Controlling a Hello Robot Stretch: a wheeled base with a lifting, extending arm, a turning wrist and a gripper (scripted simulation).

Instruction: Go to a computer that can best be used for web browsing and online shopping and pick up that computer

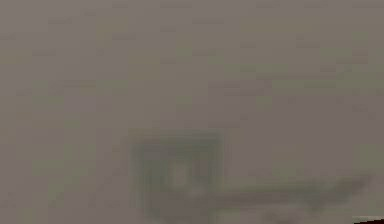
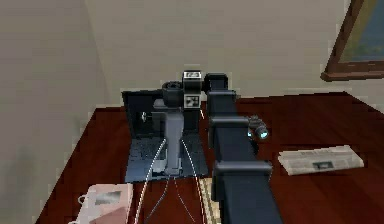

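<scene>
Open laptop [image 2: 138,120] stands right at gripper [image 2: 170,150], wall [image 2: 250,40] close behind. Worktop [image 2: 300,115] has free room btw arm [image 2: 235,150] & flat white slab [image 2: 320,160]; pale box [image 2: 105,205] blocks near-left corner.

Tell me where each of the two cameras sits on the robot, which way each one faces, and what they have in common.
Forward view: on the robot, facing ahead and somewhat down; nothing in it can be made out.
Arm side view: fixed on the robot's body, facing out to the arm's side over a dark wooden table; the dark arm rises from the bottom edge, its jaws by an open laptop.
Shared: no thing can be matched between the two.
</scene>
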